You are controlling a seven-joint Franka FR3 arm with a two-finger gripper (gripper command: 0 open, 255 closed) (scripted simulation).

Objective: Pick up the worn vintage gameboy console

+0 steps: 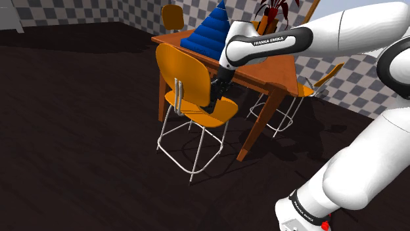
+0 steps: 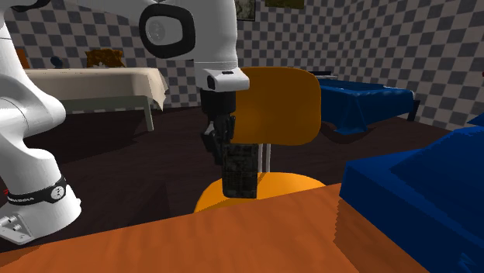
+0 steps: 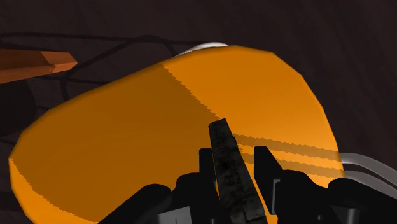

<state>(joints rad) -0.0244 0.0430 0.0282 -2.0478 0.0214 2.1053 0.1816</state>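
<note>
Here you have a dark floor (image 1: 79, 125), checkered walls (image 1: 59, 13) and a wooden table (image 1: 276, 73), with an orange chair (image 1: 211, 113) to its left in the shoulder view. The gameboy (image 2: 239, 169) is a thin, dark grey slab, mottled and scuffed, upright over the chair's seat. Your gripper (image 3: 234, 163) clasps it, fingers drawn narrowly against its faces.

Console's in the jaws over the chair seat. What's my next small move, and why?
Probably a short straight lift. The jaws look closed on the dark console, which hangs edge-down close to the orange chair seat, with the chair back close beside it; rising should clear both.
</note>
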